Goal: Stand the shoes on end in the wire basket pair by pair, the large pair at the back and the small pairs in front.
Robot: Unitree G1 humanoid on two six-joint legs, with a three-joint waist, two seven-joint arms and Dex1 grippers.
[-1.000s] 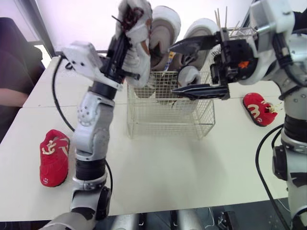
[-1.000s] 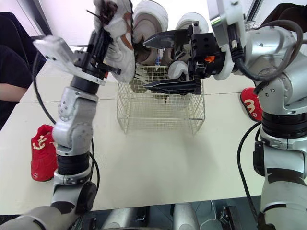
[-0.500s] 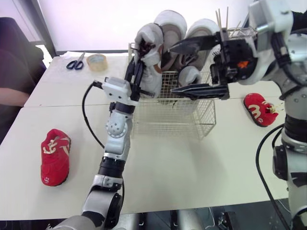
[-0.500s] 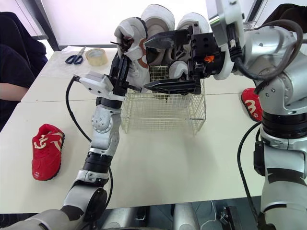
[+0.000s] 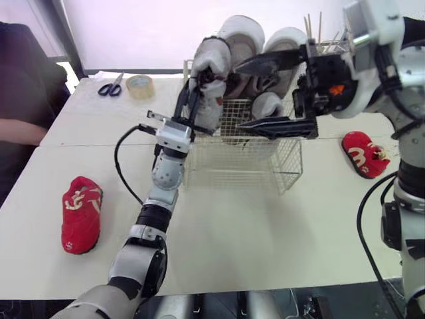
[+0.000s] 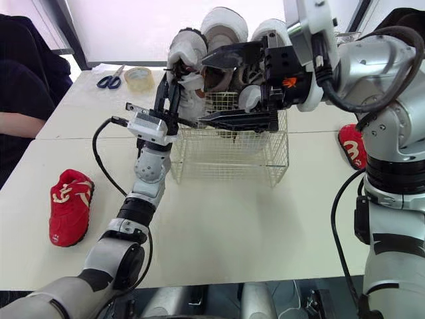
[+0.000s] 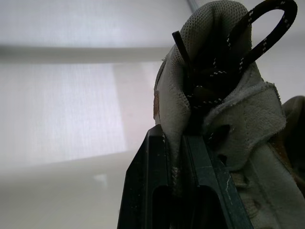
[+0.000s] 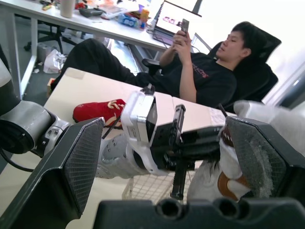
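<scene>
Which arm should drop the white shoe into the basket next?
Left. The left gripper is shut on the white shoe and holds it upright at the left side of the wire basket. The right gripper is open above the basket and holds nothing.

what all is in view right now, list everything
wire basket: one, pale wire, mid-table
large shoes: two, white, on end at the basket's back
held shoe: one, off-white with dark laces, over the basket's left end
small shoe: one, white, in the basket's right half
red shoes: two, one on the table at left, the other at right
scissors: one, blue handles, far left of the table
tape roll: one, tan, beside the scissors
table: one, cream
person: one, dark clothes, seated past the table's left side
left gripper: jaws shut on the held shoe
right gripper: jaws open, empty, at the basket's top
</scene>
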